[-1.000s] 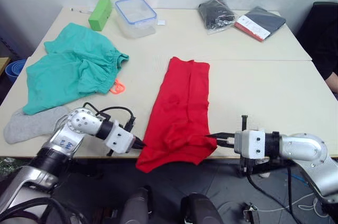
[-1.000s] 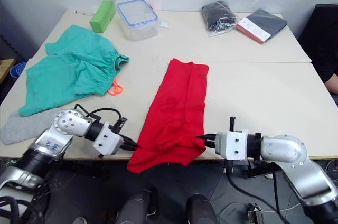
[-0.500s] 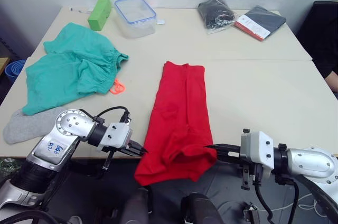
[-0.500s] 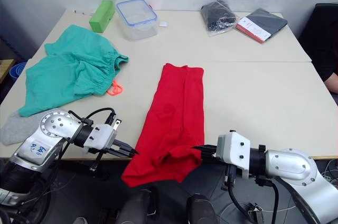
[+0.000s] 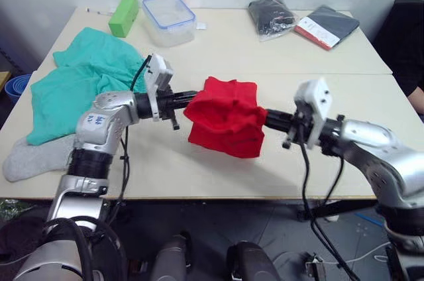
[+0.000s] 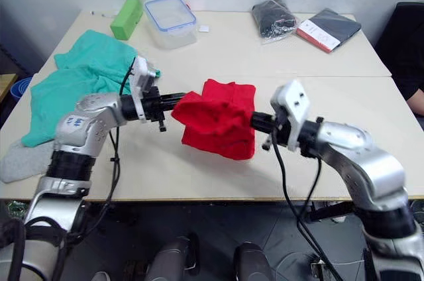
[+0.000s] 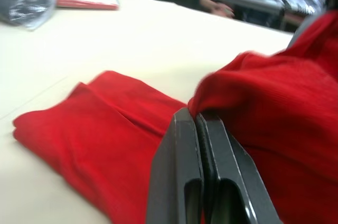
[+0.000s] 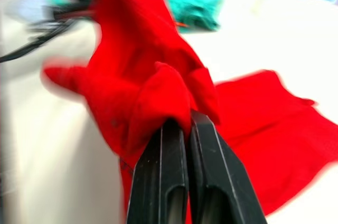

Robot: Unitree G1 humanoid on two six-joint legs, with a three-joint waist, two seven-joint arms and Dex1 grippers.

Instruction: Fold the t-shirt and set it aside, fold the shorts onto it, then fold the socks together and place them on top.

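Mid-fold, t-shirt step. I have the t-shirt lifted by its near end between both claws. Left claw is pinched tight on a fold of red fabric at one side; right claw is clenched likewise on the opposite side. The far end of the shirt lies flat on the tabletop, w/ the raised part doubled over it and sagging between the two grips.

Shorts lie spread at the tabletop's left side, touching the left arm's forearm region or just beside it; I can't tell which. One grey sock sits near the left front edge, partly under the shorts' hem. Also on the tabletop, well apart from the work: a green block, a clear lidded box, a black bag and a flat dark packet.

Risks, as I judge them:
- Uneven carry: if one claw leads, the fold lands skewed, edges not matched.
- Thin pinch: either grip holds only a small bunch, so fabric may slip out mid-air and the fold collapses.
- The sagging middle may touch down first and bunch under the top layer.
- Left arm sweeping near the shorts may drag them.
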